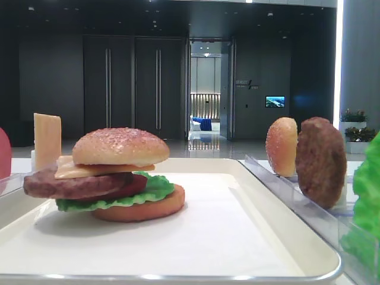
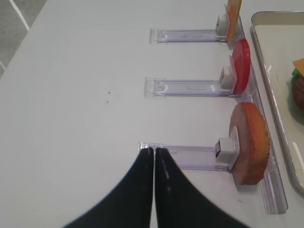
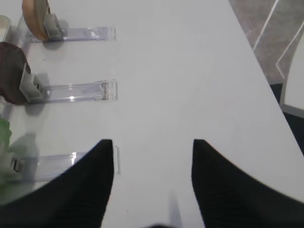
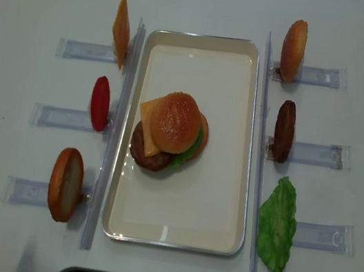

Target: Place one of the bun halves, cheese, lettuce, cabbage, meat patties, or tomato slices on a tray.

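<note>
Tray (image 4: 172, 236) holds one stacked burger (image 4: 168, 137); left hand (image 2: 155, 151) pinched closed, right hand (image 3: 152, 147) half open.

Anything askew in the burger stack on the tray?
Yes. On the tray the stack leans: the meat patty and cheese slide out to one side from under the seeded top bun, while the lettuce and bottom bun poke out the other side. Rack items stand upright, nothing spilled.

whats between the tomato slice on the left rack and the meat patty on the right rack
In the overhead view, the tray lies between the tomato slice and the racked meat patty, with the stacked burger on it, topped by the seeded bun.
</note>
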Action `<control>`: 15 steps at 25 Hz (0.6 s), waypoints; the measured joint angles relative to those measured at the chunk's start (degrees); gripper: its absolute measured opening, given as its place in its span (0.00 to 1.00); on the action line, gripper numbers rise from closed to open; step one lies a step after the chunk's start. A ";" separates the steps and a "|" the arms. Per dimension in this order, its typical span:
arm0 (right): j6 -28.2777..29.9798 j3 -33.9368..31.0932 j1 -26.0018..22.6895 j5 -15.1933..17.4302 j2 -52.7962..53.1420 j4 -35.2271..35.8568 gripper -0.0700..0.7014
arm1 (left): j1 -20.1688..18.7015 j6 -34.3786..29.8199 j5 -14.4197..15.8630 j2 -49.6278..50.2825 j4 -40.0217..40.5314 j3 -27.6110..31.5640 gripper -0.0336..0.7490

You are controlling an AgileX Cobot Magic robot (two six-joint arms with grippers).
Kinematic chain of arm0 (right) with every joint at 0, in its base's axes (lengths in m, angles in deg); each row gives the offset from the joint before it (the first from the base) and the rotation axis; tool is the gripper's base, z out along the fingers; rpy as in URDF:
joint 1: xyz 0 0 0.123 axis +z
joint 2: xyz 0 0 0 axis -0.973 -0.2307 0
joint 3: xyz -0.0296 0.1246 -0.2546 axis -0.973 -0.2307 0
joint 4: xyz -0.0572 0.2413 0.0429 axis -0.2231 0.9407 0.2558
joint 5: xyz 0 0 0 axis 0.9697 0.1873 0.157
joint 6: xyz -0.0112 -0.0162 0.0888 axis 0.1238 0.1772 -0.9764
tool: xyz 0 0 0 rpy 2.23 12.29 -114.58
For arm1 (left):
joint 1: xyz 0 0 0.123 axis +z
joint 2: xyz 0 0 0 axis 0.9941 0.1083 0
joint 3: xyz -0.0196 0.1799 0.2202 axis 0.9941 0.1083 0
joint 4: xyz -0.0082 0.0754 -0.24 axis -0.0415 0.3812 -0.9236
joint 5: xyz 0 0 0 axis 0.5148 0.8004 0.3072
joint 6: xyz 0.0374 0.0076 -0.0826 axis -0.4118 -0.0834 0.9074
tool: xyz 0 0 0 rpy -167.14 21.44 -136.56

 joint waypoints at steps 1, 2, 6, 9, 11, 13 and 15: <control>0.00 0.00 0.00 0.00 0.79 0.00 0.56 | 0.00 0.00 0.00 0.00 0.00 0.00 0.04; 0.00 0.00 0.00 0.00 1.23 0.00 0.56 | 0.00 0.00 0.00 0.00 0.00 0.00 0.04; 0.06 0.00 0.00 0.00 1.50 0.00 0.56 | 0.00 0.00 0.00 0.00 0.00 0.00 0.04; 0.06 0.00 0.00 0.00 1.50 0.00 0.56 | 0.00 0.00 0.00 0.00 0.00 0.00 0.04; 0.06 0.00 0.00 0.00 1.50 0.00 0.56 | 0.00 0.00 0.00 0.00 0.00 0.00 0.04; 0.06 0.00 0.00 0.00 1.50 0.00 0.56 | 0.00 0.00 0.00 0.00 0.00 0.00 0.04; 0.06 0.00 0.00 0.00 1.50 0.00 0.56 | 0.00 0.00 0.00 0.00 0.00 0.00 0.04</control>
